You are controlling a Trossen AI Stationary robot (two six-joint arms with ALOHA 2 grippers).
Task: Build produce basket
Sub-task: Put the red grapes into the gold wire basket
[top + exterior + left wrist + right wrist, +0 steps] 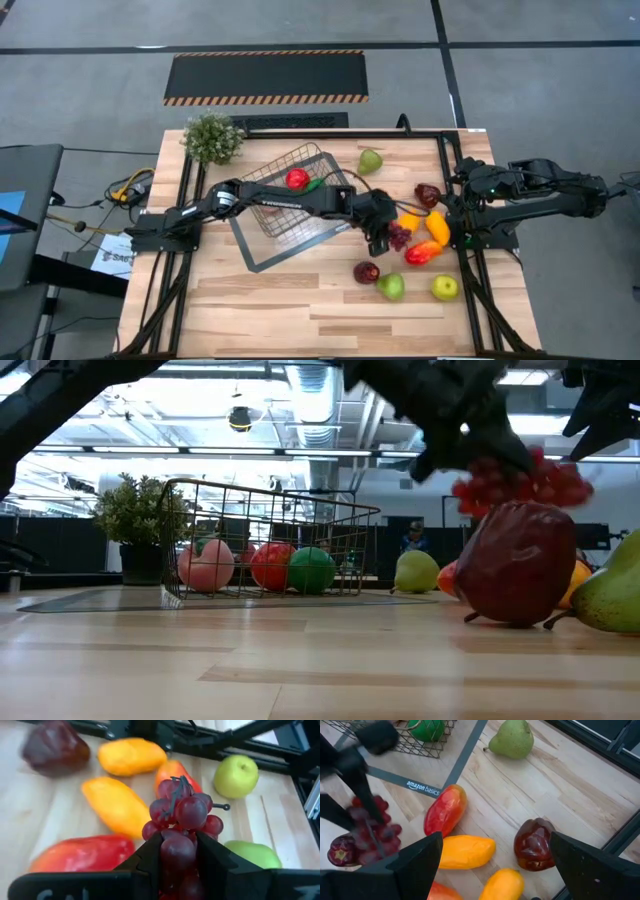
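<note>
Basket mid-table, holding red and green fruit. Left gripper just beside its corner, among loose produce, clamped low on grapes. Right gripper waiting wide open, holding nothing, by a dark pepper. Risk: grapes bunched, pinch narrow; could slip or shed on the lift and knock a mango.

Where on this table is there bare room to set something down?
The near-left stretch of wood, in front of the basket tray, is bare. The right half is crowded with produce, where the left tool grips grapes.
</note>
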